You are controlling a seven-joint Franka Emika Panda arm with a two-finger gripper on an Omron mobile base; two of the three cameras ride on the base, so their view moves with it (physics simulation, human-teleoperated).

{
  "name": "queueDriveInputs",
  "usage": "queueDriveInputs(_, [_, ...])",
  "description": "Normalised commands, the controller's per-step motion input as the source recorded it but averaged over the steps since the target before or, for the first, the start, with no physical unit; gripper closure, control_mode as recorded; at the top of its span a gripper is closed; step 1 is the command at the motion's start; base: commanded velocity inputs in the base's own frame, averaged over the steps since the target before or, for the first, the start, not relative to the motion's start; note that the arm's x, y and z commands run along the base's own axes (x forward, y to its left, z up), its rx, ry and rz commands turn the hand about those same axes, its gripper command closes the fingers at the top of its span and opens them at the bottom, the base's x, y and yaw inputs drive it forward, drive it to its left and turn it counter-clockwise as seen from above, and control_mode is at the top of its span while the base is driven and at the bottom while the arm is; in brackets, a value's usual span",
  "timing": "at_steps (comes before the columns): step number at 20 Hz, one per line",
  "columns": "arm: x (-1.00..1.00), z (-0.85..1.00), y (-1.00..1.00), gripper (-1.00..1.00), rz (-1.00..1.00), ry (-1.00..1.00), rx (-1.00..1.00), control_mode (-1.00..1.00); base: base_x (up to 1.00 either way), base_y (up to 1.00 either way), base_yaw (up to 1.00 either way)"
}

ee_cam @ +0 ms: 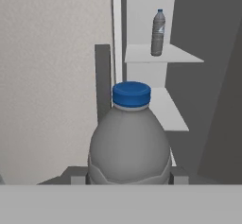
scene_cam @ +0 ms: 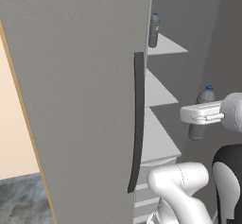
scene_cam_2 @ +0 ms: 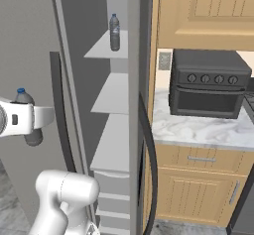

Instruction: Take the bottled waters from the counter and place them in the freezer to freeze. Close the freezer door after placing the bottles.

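My gripper [scene_cam: 201, 115] [scene_cam_2: 31, 118] [ee_cam: 128, 175] is shut on one bottled water [scene_cam: 206, 97] [scene_cam_2: 22, 97] [ee_cam: 130, 140], grey with a blue cap, held upright in front of the open freezer [scene_cam: 163, 95] [scene_cam_2: 111, 97]. The other bottled water [scene_cam: 153, 30] [scene_cam_2: 114, 32] [ee_cam: 158, 32] stands upright on the freezer's top shelf. The refrigerator's other door [scene_cam: 80, 100] [scene_cam_2: 25, 40] [ee_cam: 52, 76] stands closed to the left of the held bottle, its dark bar handle [scene_cam: 138, 119] [scene_cam_2: 58, 100] facing me. The counter [scene_cam_2: 198, 129] lies to the right of the refrigerator.
A black toaster oven [scene_cam_2: 211, 83] sits on the counter under wooden wall cabinets [scene_cam_2: 208, 11]. The freezer door [scene_cam_2: 134, 105] stands open between freezer and counter, with a dark curved handle [scene_cam_2: 149, 164]. Lower freezer shelves [scene_cam: 158, 138] are bare, with drawers below.
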Motion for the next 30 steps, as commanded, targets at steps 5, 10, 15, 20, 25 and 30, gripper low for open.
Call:
queueDriveInputs(5, [0.09, 0.00, 0.00, 1.00, 0.00, 0.00, 0.00, -1.00, 0.00, 0.00, 0.00])
queueDriveInputs(10, [0.17, 0.00, 0.00, 1.00, 0.00, 0.00, 0.00, -1.00, 0.00, 0.00, 0.00])
queueDriveInputs(15, [0.07, 0.00, -0.15, 1.00, 0.00, 0.00, 0.00, -1.00, 0.00, 0.00, 0.00])
queueDriveInputs(20, [0.00, 0.01, -0.15, 1.00, 0.00, -0.02, 0.00, -1.00, 0.00, 0.00, 0.00])
queueDriveInputs(25, [0.00, 0.08, -0.08, 1.00, 0.00, -0.07, 0.00, -1.00, 0.00, 0.00, 0.00])
queueDriveInputs(30, [0.03, 0.01, -0.07, 1.00, 0.00, -0.03, 0.00, -1.00, 0.00, 0.00, 0.00])
